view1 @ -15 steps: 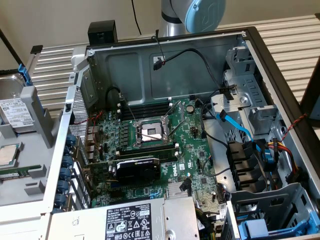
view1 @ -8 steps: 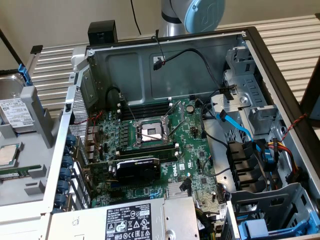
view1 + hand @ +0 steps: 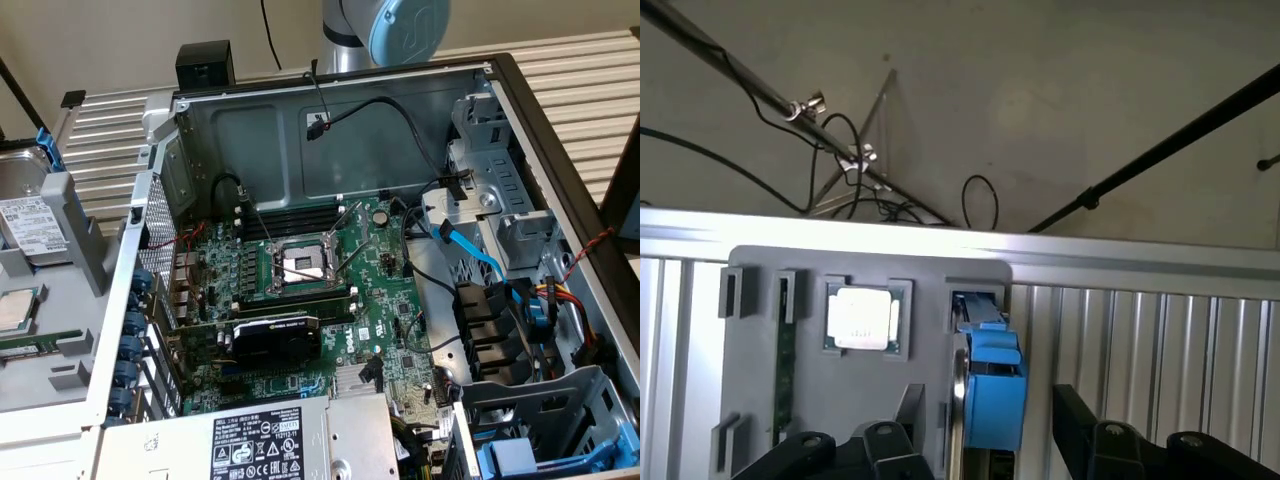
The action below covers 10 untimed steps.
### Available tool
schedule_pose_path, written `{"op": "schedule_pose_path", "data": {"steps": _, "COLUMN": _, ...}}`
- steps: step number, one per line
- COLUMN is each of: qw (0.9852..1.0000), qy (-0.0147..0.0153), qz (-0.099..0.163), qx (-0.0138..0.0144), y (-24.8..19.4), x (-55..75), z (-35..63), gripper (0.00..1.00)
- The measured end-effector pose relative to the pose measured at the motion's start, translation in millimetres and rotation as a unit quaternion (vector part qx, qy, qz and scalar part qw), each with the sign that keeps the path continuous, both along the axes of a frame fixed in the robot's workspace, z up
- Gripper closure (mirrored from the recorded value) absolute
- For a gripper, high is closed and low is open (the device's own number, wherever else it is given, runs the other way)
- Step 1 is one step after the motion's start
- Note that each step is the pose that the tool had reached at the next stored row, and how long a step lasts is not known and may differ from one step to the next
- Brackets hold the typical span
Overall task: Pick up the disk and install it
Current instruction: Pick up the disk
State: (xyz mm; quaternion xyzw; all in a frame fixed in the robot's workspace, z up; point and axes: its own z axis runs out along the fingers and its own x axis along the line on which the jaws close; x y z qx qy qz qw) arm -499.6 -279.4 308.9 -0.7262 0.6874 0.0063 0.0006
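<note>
- Two neighbours share the grey holder [image 3: 755, 400] with your disk [image 3: 992, 375]: processor chip [image 3: 862, 320], green circuit board [image 3: 785, 385].
- Your claw [image 3: 986, 415] stands spread astride the disk.

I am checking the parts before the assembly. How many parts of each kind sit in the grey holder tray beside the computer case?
Disk: 1
Processor chip: 1
Green memory module: 1
Total in the grey holder tray: 3
</note>
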Motion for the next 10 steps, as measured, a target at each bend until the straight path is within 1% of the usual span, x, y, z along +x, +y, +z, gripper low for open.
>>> {"op": "schedule_pose_path", "data": {"steps": 4, "qw": 1.0, "qy": -0.0005, "qz": 0.0, "qx": 0.0, "y": 0.0, "x": 0.0, "z": -7.2, "gripper": 0.38}}
{"op": "schedule_pose_path", "data": {"steps": 9, "qw": 1.0, "qy": -0.0035, "qz": 0.0, "qx": 0.0, "y": 0.0, "x": 0.0, "z": -16.0, "gripper": 0.38}}
{"op": "schedule_pose_path", "data": {"steps": 10, "qw": 1.0, "qy": -0.0038, "qz": 0.0, "qx": 0.0, "y": 0.0, "x": 0.0, "z": -17.2, "gripper": 0.38}}
